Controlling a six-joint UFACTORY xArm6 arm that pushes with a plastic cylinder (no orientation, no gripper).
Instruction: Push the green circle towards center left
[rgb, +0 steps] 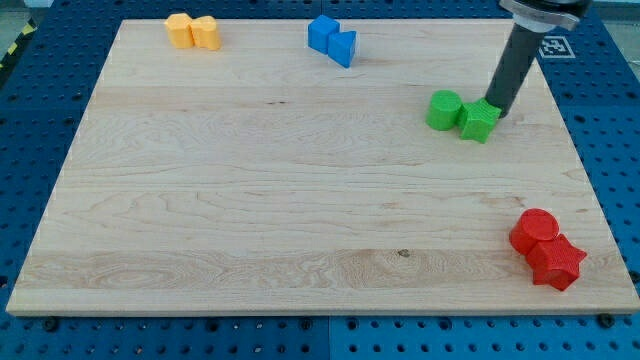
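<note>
The green circle (444, 109) lies on the wooden board (300, 190) at the view's upper right. A green star-shaped block (479, 121) touches its right side. My tip (496, 105) is at the upper right edge of the green star block, to the right of the green circle, with the star between them. The dark rod rises to the view's top right.
Two orange blocks (193, 32) sit at the view's top left. Two blue blocks (332, 40) sit at the top centre. A red circle (535, 231) and a red star block (556, 262) sit at the bottom right, near the board's edge.
</note>
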